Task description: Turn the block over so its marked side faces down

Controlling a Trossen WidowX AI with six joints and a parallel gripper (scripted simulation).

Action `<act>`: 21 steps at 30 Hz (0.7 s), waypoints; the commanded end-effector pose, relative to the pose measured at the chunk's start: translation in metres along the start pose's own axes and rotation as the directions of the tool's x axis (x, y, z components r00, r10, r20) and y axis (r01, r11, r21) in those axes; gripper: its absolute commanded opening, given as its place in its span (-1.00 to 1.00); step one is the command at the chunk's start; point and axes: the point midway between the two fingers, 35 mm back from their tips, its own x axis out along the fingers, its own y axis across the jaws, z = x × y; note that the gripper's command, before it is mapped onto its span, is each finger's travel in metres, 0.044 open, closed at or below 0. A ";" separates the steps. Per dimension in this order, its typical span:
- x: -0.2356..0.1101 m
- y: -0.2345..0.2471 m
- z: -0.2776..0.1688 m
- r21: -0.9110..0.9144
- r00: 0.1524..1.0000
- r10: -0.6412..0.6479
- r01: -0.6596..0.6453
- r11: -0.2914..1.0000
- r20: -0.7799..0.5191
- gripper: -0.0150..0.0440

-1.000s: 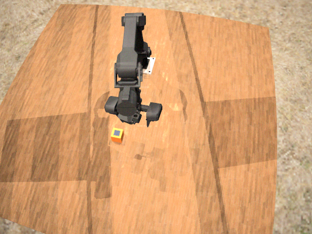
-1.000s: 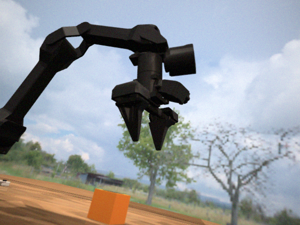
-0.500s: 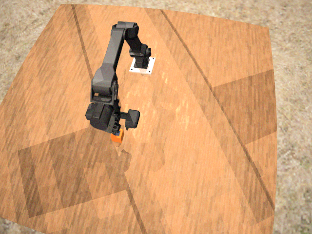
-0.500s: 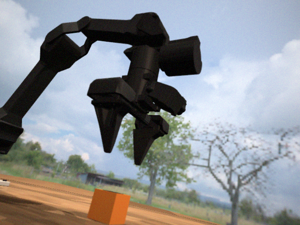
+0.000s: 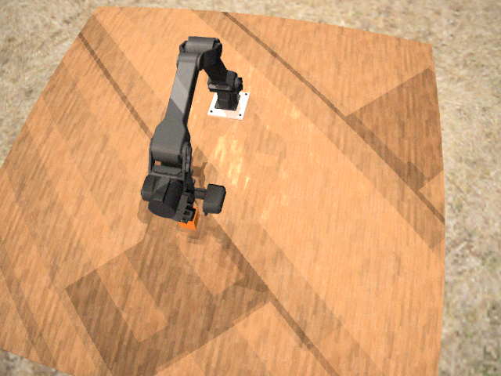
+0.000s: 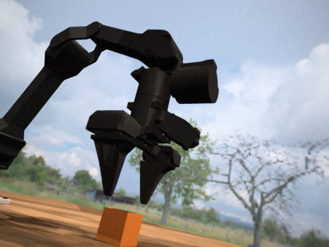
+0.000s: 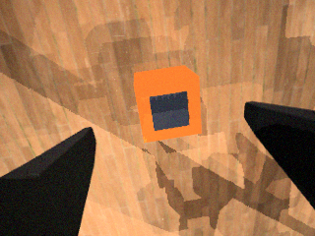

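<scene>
Item 1, fingers: 2, spread wide, holding nothing, poised above the block.
Item 2, block (image 7: 168, 103): orange, resting on the table (image 5: 323, 243), dark marked side up.
Position: block sits roughly centred between the fingers, with similar clearance on each side.
</scene>
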 end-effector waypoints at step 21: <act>0.032 -0.001 -0.001 -0.004 1.000 -0.004 0.004 1.000 -0.002 0.64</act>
